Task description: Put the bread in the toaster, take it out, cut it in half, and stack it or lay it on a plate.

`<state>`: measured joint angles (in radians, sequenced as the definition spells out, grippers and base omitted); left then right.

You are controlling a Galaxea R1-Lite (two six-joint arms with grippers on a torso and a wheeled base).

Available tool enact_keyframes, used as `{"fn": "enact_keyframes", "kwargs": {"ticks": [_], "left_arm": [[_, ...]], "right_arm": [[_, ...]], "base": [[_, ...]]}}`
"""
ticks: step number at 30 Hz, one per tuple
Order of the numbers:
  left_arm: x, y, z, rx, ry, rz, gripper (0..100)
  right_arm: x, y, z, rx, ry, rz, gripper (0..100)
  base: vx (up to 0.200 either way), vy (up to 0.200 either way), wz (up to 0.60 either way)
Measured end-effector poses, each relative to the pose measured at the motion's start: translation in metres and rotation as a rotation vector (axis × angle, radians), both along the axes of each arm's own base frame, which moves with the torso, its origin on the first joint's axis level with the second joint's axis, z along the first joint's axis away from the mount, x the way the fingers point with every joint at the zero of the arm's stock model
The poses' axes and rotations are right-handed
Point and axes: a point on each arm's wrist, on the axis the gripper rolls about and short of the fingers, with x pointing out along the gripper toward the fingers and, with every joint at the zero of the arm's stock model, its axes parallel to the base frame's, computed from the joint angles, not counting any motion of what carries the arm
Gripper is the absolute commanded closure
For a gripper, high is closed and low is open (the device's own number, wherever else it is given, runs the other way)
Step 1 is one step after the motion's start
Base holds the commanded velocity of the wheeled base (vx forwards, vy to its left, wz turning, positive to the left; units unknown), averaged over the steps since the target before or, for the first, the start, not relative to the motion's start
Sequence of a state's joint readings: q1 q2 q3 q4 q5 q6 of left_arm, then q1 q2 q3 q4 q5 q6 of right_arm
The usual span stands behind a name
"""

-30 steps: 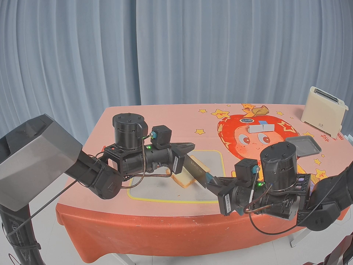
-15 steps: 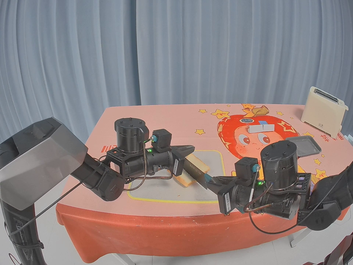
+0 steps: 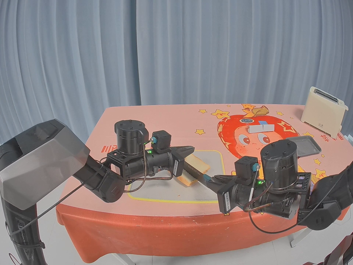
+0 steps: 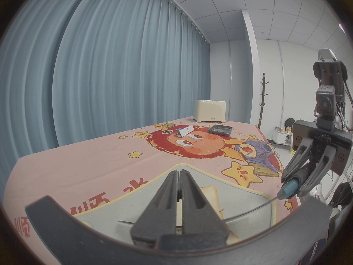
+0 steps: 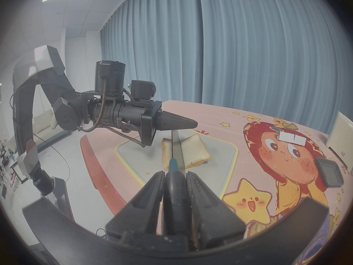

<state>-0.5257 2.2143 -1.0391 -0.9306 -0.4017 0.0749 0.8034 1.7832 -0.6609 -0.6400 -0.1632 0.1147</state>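
A slice of bread (image 3: 199,162) lies on the grey cutting mat (image 3: 158,188) near the table's front. My right gripper (image 3: 212,181) is shut on the teal handle of a knife (image 5: 176,149), whose blade lies across the middle of the bread (image 5: 193,152). My left gripper (image 3: 189,151) is shut with nothing in it and sits just over the bread's far-left side; whether it touches the bread I cannot tell. From the left wrist, its shut fingers (image 4: 167,199) hide most of the bread (image 4: 212,202).
A cream toaster (image 3: 323,115) stands at the far right of the table. A dark grey tray (image 3: 303,146) lies in front of it. A small white and blue block (image 3: 261,127) rests on the printed cartoon face. The tablecloth's far left part is bare.
The knife blade has come down lower and flatter onto the bread. My left gripper has come down slightly, staying shut.
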Motion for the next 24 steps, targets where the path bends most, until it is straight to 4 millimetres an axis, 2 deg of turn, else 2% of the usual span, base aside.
{"fn": "enact_keyframes", "kwargs": {"ticks": [11, 16, 24], "left_arm": [[0.004, -0.001, 0.004, -0.011, -0.011, 0.002, 100], [0.007, -0.002, 0.013, -0.034, -0.025, 0.009, 100], [0.008, 0.009, 0.036, -0.068, -0.073, 0.034, 100]], "right_arm": [[0.001, -0.001, 0.0, 0.002, 0.001, -0.01, 100], [0.003, -0.003, 0.001, 0.008, -0.002, -0.018, 100], [0.004, -0.003, 0.003, 0.023, 0.002, -0.029, 100]], "base": [[0.0, 0.0, 0.0], [0.0, 0.0, 0.0], [0.0, 0.0, 0.0]]}}
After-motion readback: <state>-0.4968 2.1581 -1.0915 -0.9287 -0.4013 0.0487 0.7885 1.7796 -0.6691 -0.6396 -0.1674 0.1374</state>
